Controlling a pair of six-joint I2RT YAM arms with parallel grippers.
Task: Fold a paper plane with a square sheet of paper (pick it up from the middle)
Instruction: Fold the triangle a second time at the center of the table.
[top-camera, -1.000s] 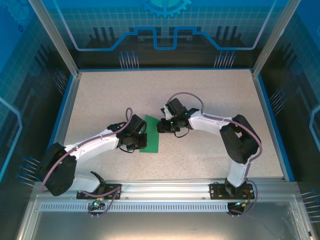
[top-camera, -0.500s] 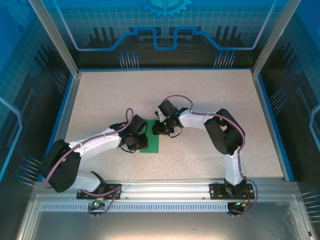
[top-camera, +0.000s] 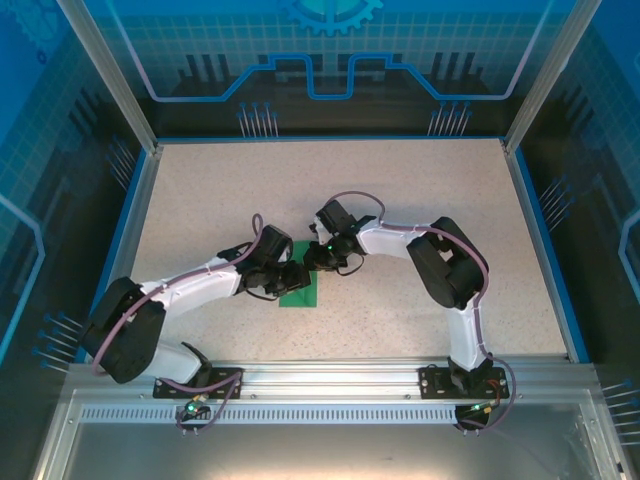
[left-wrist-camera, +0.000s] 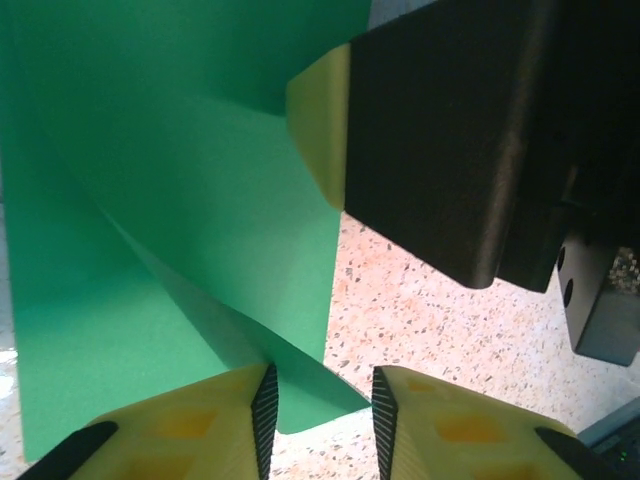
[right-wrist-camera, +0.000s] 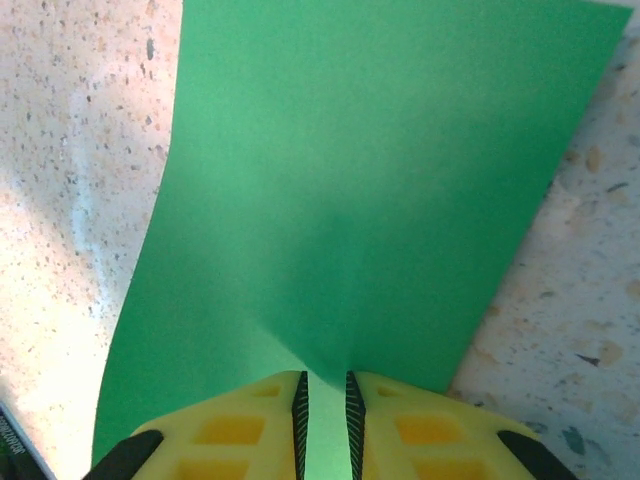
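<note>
The square sheet of paper (top-camera: 301, 296) is green and lies creased on the speckled table between my two grippers. In the left wrist view the paper (left-wrist-camera: 200, 200) rises in a fold, and one low corner pokes between the jaws of my left gripper (left-wrist-camera: 320, 385), which stand apart and do not clamp it. My right gripper (right-wrist-camera: 324, 378) pinches a raised ridge of the paper (right-wrist-camera: 370, 180) between nearly closed jaws, and the sheet puckers there. From above, the left gripper (top-camera: 293, 277) and right gripper (top-camera: 316, 262) almost touch over the sheet.
The right gripper's black body (left-wrist-camera: 450, 130) and one yellow finger (left-wrist-camera: 322, 120) loom close in the left wrist view. Bare speckled tabletop (top-camera: 400, 190) surrounds the paper, bounded by blue rails (top-camera: 130, 220) and the metal base rail (top-camera: 330, 380).
My left gripper's jaws have opened, letting go of the paper, and it has shifted slightly right. The right arm has folded in towards the sheet, jaws a little tighter.
</note>
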